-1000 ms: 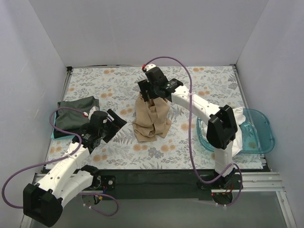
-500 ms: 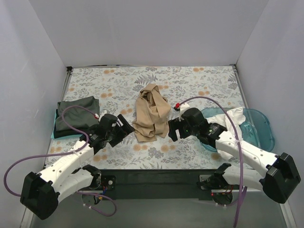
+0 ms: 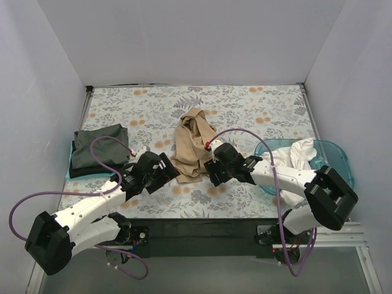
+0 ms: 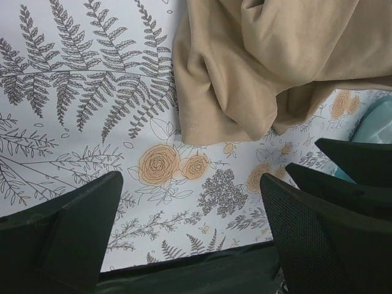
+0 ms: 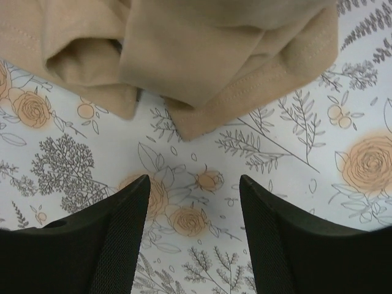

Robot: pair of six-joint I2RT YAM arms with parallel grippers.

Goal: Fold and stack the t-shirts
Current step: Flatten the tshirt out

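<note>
The tan t-shirt [image 3: 195, 144], held up by the right tool [image 5: 193, 184] a second ago, now lies in a soft, crumpled heap in the middle of the floral-covered bench [image 3: 263, 110]. Both arms have dropped low and stretch in from the near edge. The right tool sits just short of the stitched hem with its jaws parted and empty, and the left tool [image 4: 190, 184] is spread wide, also empty.

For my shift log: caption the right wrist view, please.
Open, empty right pincer over the floral cover, just short of the crumpled tan shirt.
</note>
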